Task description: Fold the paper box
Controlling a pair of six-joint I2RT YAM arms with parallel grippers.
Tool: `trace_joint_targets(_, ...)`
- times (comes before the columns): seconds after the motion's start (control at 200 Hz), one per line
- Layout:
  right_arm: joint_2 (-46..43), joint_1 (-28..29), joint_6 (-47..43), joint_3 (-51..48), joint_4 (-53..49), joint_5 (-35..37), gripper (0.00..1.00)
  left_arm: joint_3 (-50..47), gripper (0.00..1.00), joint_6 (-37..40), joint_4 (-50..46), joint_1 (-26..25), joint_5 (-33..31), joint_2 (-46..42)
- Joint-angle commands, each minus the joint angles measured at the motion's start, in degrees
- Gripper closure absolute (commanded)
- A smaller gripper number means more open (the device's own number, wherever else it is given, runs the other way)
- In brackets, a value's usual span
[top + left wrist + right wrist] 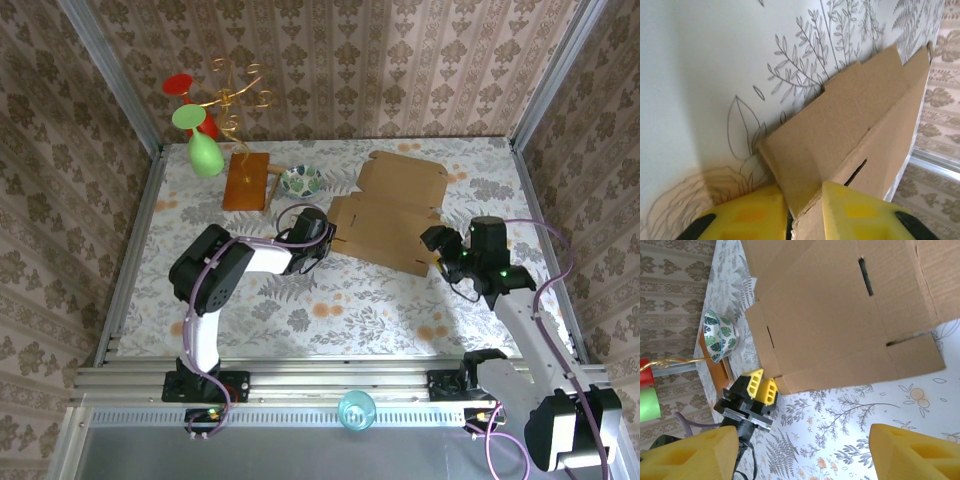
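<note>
Left claw [801, 202] tight on paper box [850, 120] edge; right claw [802, 452] wide, apart.

Left hand [790, 219] pinched shut, right hand [804, 450] spread open

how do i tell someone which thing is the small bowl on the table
Start at the flower-print table and find the big flat cardboard paper box near its middle. Just left of the box's far part, right of an orange-brown wooden board, sits the bowl. It is small and round, white with green leaf prints, unlike its plain brown neighbours.
</note>
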Motion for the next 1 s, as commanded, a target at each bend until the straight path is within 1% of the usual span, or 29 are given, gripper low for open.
trace_joint_targets(0.0,-1.72,0.53,5.23,-4.3,3.78,-2.17,0.29,1.06,0.92,-0.45,4.09,0.32,-1.47,1.4)
trace_joint_targets(0.005,-1.81,0.55,5.45,-4.55,4.04,-2.22,0.29,1.08,0.92,-0.47,4.21,0.3,-1.47,1.38)
trace_joint_targets(0.04,-2.33,0.74,7.14,-6.23,5.8,-2.27,0.3,1.09,1.0,-0.47,4.42,0.28,-1.48,1.22)
trace_joint_targets(0.16,-4.33,2.01,13.21,-10.91,11.17,-0.97,0.29,0.49,1.0,-1.83,4.56,-0.41,-2.54,-0.78)
trace_joint_targets(0.28,-5.17,4.04,18.34,-14.47,16.22,1.01,0.27,1.17,1.0,-4.21,1.75,-1.66,-3.83,-4.08)
trace_joint_targets(0.36,-5.05,6.31,22.47,-17.35,21.66,3.69,0.24,1.59,1.0,-6.99,-0.49,-2.59,-4.62,-5.97)
trace_joint_targets(0.46,-3.62,10.5,26.47,-20.15,28.8,8.89,0.2,2.65,1.0,-9.45,-3.33,-3.52,-4.92,-7.69)
trace_joint_targets(0.54,-0.94,13.17,28.04,-20.46,33.82,11.39,0.19,3.77,1.0,-10.23,-5.4,-4.14,-4.8,-8.72)
trace_joint_targets(0.625,2.31,14.22,28.71,-19.8,38.34,12.7,0.2,4.65,1.0,-10.81,-6.81,-4.47,-4.16,-9.43)
trace_joint_targets(0.745,5.47,14.64,28.53,-17.06,39.83,13.81,0.2,4.96,1.0,-11.7,-7.04,-4.86,-3.68,-10.05)
trace_joint_targets(0.8,7.12,15.01,28.74,-16.1,40.57,14.16,0.22,5.13,1.0,-11.73,-7.21,-4.99,-3.63,-10.28)
trace_joint_targets(0.905,10.84,15.8,29.7,-15.14,42.91,14.43,0.29,5.31,1.0,-11.69,-7.32,-5.13,-3.42,-10.59)
trace_joint_targets(0.995,13.59,16.11,30.86,-15.09,45.88,15.58,0.39,5.27,1.0,-11.79,-7.4,-5.11,-3.14,-10.83)
